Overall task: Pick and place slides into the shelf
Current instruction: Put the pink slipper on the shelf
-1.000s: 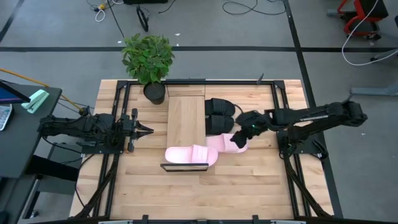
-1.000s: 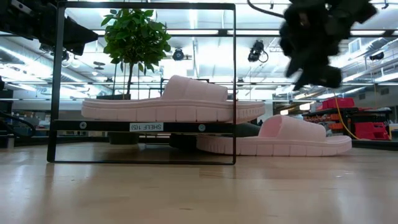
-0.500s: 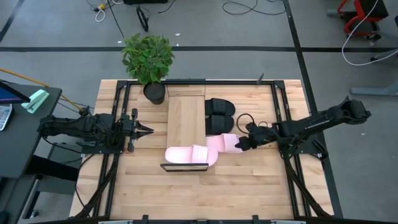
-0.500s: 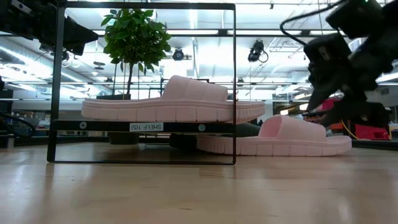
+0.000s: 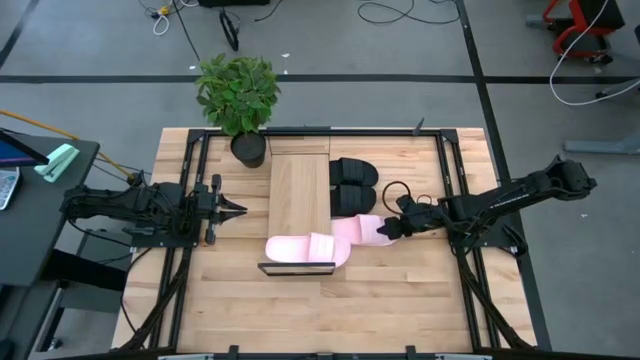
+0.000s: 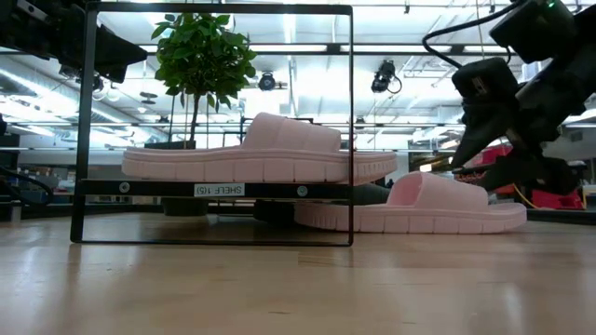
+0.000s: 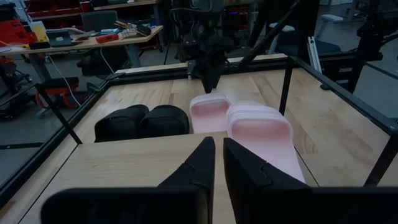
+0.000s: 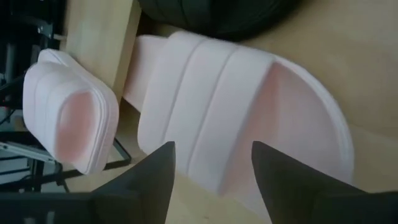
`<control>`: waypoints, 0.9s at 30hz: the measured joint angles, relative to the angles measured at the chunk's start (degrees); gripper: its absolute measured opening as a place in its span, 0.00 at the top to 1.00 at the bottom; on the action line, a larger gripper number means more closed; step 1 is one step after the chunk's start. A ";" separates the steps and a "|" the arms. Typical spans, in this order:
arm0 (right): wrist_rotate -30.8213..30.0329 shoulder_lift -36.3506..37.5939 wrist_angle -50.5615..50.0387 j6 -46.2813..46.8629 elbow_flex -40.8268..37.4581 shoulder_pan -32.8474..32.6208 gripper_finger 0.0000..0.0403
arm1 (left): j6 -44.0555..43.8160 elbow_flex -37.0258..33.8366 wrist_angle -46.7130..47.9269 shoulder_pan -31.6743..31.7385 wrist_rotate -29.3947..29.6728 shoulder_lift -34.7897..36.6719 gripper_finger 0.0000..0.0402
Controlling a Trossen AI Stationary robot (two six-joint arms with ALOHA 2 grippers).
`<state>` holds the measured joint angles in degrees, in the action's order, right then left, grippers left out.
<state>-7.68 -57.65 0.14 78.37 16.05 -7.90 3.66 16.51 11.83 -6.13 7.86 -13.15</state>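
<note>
one pink slide [image 5: 305, 249] lies on the shelf [image 5: 299, 195] at frame centre; its mate [image 5: 358, 229] sits on the table [image 5: 400, 300] just right. the right hand [image 5: 391, 229], fingers spread, hovers at its toe end: pickup step. next: close on it. left hand [image 5: 232, 209] waits left, pressed together.

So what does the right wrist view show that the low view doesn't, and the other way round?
Only the right wrist view shows the right claw open, fingers spread over the wide strap of the light pink slide sandal on the table. Only the low view shows the leafy green potted plant and the shelf's thin black metal frame side-on. Both show the second pink sandal on the shelf.
</note>
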 joint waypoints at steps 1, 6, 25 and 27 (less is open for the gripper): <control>-0.44 0.00 0.04 -0.02 0.00 0.00 0.46 | 0.00 0.00 0.00 0.00 0.00 0.00 0.91; -1.83 -0.04 -0.06 0.77 0.00 0.00 0.46 | -0.02 0.00 0.00 0.00 0.00 0.00 0.91; -1.52 -8.10 6.92 2.47 0.00 0.00 0.47 | -0.02 0.00 0.01 0.00 0.00 -0.02 0.89; -1.55 -9.49 8.92 2.43 0.00 0.00 0.47 | 0.00 0.00 0.01 0.00 0.01 -0.01 0.89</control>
<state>-9.23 -67.14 9.06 80.80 16.05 -7.90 3.66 16.51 11.84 -6.13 7.87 -13.16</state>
